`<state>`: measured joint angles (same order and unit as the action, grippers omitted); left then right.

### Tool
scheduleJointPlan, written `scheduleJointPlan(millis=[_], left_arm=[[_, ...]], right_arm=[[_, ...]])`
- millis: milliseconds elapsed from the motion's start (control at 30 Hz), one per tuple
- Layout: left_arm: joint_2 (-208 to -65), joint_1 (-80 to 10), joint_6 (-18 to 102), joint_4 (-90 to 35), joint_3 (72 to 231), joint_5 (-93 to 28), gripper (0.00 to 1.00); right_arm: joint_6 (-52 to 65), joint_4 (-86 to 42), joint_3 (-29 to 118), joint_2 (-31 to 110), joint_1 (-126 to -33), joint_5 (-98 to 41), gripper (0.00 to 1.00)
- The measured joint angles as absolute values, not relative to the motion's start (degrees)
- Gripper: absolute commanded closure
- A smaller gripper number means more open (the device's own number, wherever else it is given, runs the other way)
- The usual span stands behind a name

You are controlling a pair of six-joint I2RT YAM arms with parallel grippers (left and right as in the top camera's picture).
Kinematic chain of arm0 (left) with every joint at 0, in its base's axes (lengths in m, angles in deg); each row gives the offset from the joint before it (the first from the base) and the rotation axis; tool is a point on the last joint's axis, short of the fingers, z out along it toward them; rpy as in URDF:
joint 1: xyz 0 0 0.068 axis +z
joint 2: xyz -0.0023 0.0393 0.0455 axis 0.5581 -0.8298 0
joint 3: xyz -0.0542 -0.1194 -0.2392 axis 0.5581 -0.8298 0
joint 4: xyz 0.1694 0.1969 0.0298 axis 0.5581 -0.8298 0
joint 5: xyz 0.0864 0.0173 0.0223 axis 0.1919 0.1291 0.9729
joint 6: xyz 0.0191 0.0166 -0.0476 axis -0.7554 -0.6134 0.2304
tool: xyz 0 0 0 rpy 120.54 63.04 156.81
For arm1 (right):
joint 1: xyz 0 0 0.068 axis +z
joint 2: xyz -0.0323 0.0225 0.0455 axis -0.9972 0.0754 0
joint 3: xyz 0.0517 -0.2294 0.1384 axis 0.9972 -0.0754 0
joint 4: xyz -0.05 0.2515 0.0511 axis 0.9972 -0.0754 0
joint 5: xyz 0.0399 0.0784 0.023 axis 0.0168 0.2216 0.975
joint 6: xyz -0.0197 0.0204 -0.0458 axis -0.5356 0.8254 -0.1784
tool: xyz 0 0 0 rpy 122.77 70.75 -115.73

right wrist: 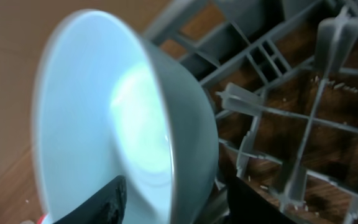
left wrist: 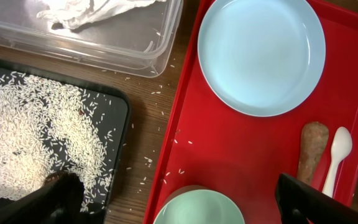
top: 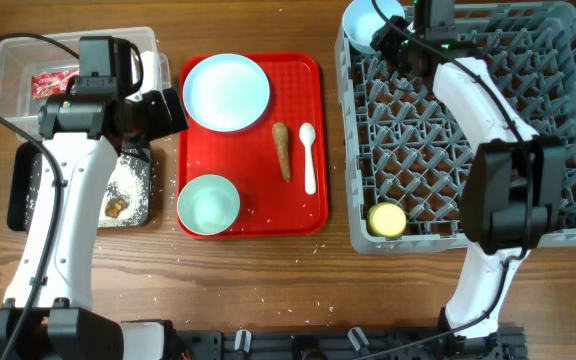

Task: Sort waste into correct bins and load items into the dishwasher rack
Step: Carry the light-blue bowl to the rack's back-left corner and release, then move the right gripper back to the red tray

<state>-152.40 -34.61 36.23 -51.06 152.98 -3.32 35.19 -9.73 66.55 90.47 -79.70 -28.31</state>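
At grey lattice rack point(top: 558, 110) corner, R gripper point(right wrist: 176, 202) closes on glossy round bowl point(right wrist: 104, 124).

red tray point(top: 268, 205), pale blue-white bowl point(top: 368, 22), grey rack point(top: 558, 95)

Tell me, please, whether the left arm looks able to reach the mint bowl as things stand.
Probably yes. The left gripper is open and empty, hovering over the left edge of the red tray. The mint bowl lies close by on that tray, with nothing on it or between them.
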Motion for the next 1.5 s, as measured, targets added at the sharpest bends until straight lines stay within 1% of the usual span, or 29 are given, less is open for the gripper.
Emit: scheduleJointPlan(millis=[33, 67, 100, 200, 233, 267, 400, 500, 533, 700, 800, 900, 933, 1000, 1067, 1100, 1167, 1267, 1500], left_arm=[[-152.4, -34.61, 36.23, -51.04, 152.98, -3.32, 0.0], [-152.4, -34.61, 36.23, -51.04, 152.98, -3.34, 0.0], [-152.4, -34.61, 36.23, -51.04, 152.98, -3.32, 0.0], [-152.4, -34.61, 36.23, -51.04, 152.98, -3.32, 0.0], [-152.4, -34.61, 36.23, -51.04, 152.98, -3.32, 0.0], [-152.4, -34.61, 36.23, -51.04, 152.98, -3.32, 0.0], [-152.4, -34.61, 36.23, -51.04, 152.98, -3.32, 0.0], [-152.4, -34.61, 36.23, -51.04, 152.98, -3.32, 0.0], [-152.4, -34.61, 36.23, -51.04, 152.98, -3.32, 0.0], [-152.4, -34.61, 36.23, -51.06, 152.98, -3.32, 0.0], [-152.4, -34.61, 36.23, -51.06, 152.98, -3.32, 0.0], [-152.4, -34.61, 36.23, -51.04, 152.98, -3.32, 0.0], [-152.4, -34.61, 36.23, -51.06, 152.98, -3.34, 0.0], [-152.4, -34.61, 36.23, -51.02, 152.98, -3.32, 0.0], [-152.4, -34.61, 36.23, -50.93, 152.98, -3.3, 0.0], [-152.4, -34.61, 36.23, -50.95, 152.98, -3.34, 0.0], [-152.4, -34.61, 36.23, -51.04, 152.98, -3.32, 0.0], [-152.4, -34.61, 36.23, -51.04, 152.98, -3.32, 0.0], [-152.4, -34.61, 36.23, -51.04, 152.98, -3.32, 0.0]], right_arm=[[35.52, -9.71, 66.55, 91.06, -79.72, -28.31, 0.66], [35.72, -9.69, 66.52, 91.31, -79.7, -28.33, 0.78], [36.02, -9.49, 66.5, 91.31, -79.72, -28.31, 0.82], [35.56, -9.42, 66.5, 91.31, -79.72, -28.7, 0.9], [35.04, -9.47, 66.5, 91.31, -79.72, -28.68, 0.94], [34.08, -9.51, 66.5, 91.31, -79.7, -28.66, 0.96], [33.01, -9.77, 66.5, 91.31, -79.98, -28.7, 0.96], [28.55, -12.29, 66.5, 90.21, -80.2, -29.33, 0.96], [26.3, -14.95, 66.5, 87.76, -80.14, -31.08, 0.96], [22.01, -19.72, 66.28, 71.24, -80.14, -46.75, 0.96], [18.41, -22.43, 66.28, 67.24, -78.67, -59.89, 0.96], [12.35, -21.93, 66.28, 68.86, -72.57, -76.26, 0.96], [8.09, -18.19, 66.24, 70.5, -67.96, -83.56, 0.96], [-0.57, -9.75, 66.22, 73.69, -62.8, -92.44, 0.96], [-11.34, -3.79, 66.17, 77.25, -61.08, -98.07, 0.96], [-16.43, 0.48, 66.2, 81.8, -60.97, -103.01, 0.96], [-24.02, 4.83, 66.24, 87.24, -61.23, -108.52, 0.96], [-29.81, 5.72, 66.22, 93.03, -61.3, -112.65, 0.96], [-31.51, 8.19, 66.22, 94.3, -61.62, -114.25, 0.96]])
